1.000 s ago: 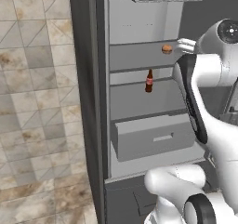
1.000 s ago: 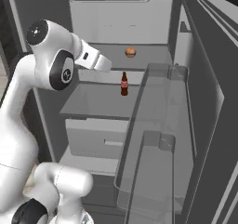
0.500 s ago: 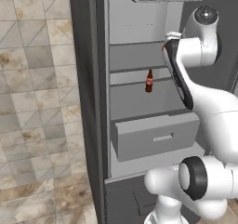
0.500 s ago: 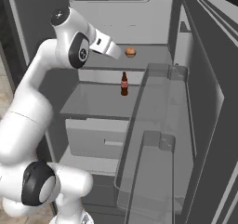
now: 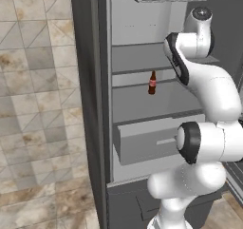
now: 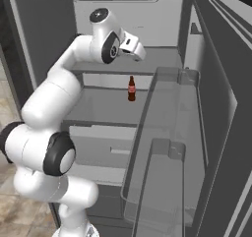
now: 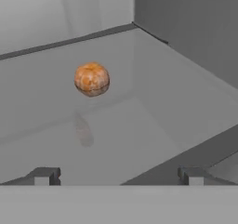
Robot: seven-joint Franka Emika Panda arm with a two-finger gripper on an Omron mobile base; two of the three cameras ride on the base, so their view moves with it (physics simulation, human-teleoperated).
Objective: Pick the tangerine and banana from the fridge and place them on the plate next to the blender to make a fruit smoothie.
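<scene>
The fridge [image 5: 90, 104] stands open with its door swung to the right, and the white arm reaches in at the level of the upper shelf [image 7: 153, 102], above a dark red-labelled bottle [image 5: 152, 82] that stands upright on the shelf below, over the light grey drawer [image 5: 156, 142]. In the hand view the hand [image 7: 118, 175] has its two dark fingertips [image 7: 44, 175] spread wide with nothing between them. The tangerine [image 7: 92, 79] sits on that pale grey upper shelf, ahead of the hand and apart from it, a little left of the middle between the tips.

No legible text (bottle [image 5: 152, 82] label unreadable).
</scene>
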